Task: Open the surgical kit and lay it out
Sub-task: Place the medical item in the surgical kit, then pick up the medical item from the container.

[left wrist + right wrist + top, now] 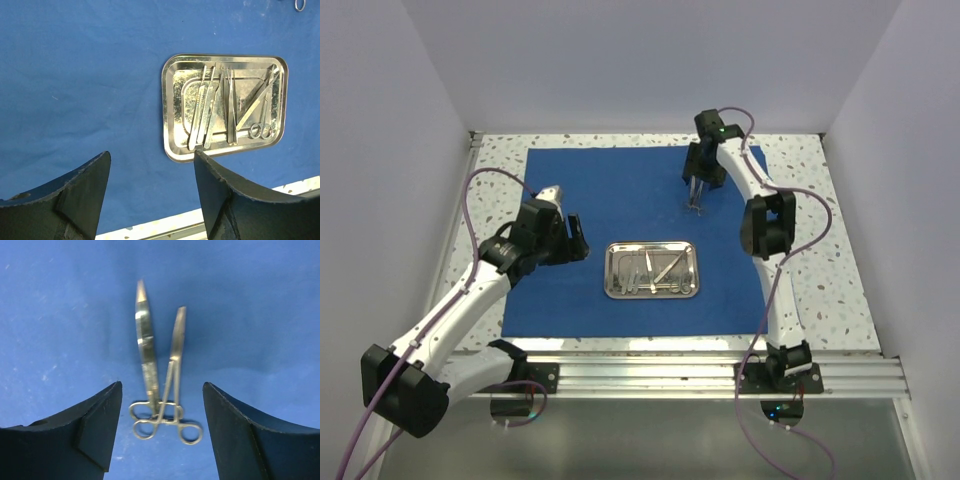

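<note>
The royal-blue cloth [620, 190] lies spread flat on the table. The steel tray [651, 270] sits on it at the front middle and holds several slender silver instruments [215, 107], among them tweezers and small scissors. Two ring-handled instruments [157, 375] lie on the cloth at the back right, one partly across the other; they also show in the top view [696, 197]. My right gripper [162, 412] hovers open over their shafts, holding nothing. My left gripper [150, 170] is open and empty above the cloth, left of the tray.
The cloth [75, 75] covers most of the speckled tabletop [820, 250]. The table's front edge [165, 222] shows well in front of my left gripper. White walls close in the back and both sides.
</note>
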Controlling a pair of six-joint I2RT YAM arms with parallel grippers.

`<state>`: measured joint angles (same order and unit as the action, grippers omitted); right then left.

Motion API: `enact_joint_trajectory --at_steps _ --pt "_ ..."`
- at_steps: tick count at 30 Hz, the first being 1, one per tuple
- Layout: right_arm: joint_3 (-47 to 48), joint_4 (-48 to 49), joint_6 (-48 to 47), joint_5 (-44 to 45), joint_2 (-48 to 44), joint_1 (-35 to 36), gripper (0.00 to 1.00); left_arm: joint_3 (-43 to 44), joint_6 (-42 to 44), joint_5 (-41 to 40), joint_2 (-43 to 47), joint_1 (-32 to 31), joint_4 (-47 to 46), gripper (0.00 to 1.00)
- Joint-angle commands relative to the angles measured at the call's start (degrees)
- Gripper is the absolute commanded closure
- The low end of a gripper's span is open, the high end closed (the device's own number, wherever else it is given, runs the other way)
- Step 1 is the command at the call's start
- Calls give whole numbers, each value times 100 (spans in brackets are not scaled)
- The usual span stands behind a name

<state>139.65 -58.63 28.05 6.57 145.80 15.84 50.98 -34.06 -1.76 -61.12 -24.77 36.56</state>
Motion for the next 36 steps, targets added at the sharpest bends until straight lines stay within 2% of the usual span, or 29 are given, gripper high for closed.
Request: enact_joint_trajectory --at_steps 1,4,8,11,17,20,24,33,36 --pt "98 18 -142 -156 -586 -160 30 140 -65 -9 -48 -1 -78 28" --pt "-761 211 -168 -305 -1394 -107 31 149 22 123 -224 -1 -254 30" --pt "-2867 676 -265 -437 -2756 77 32 219 207 369 -663 -62 -535 32" --pt "-4081 783 -265 -525 -3662 323 37 359 339 413 -1181 -203 -623 34" --pt "-5823 897 68 -533 -4944 1035 43 983 436 370 -2245 -730 -896 37" --pt "-6352 977 253 -639 -5332 1097 45 1457 357 317 -2798 -1011 -939 39" --pt "-6556 757 209 -552 -5736 1132 46 1573 120 317 -3361 -1284 -1132 44" --pt "-7180 449 148 -560 -6449 1132 49 1862 -539 194 -3933 -1688 -1397 49" --pt "-7356 458 157 -639 -6590 1123 50 2021 -706 -193 -4091 -1864 -1370 49"
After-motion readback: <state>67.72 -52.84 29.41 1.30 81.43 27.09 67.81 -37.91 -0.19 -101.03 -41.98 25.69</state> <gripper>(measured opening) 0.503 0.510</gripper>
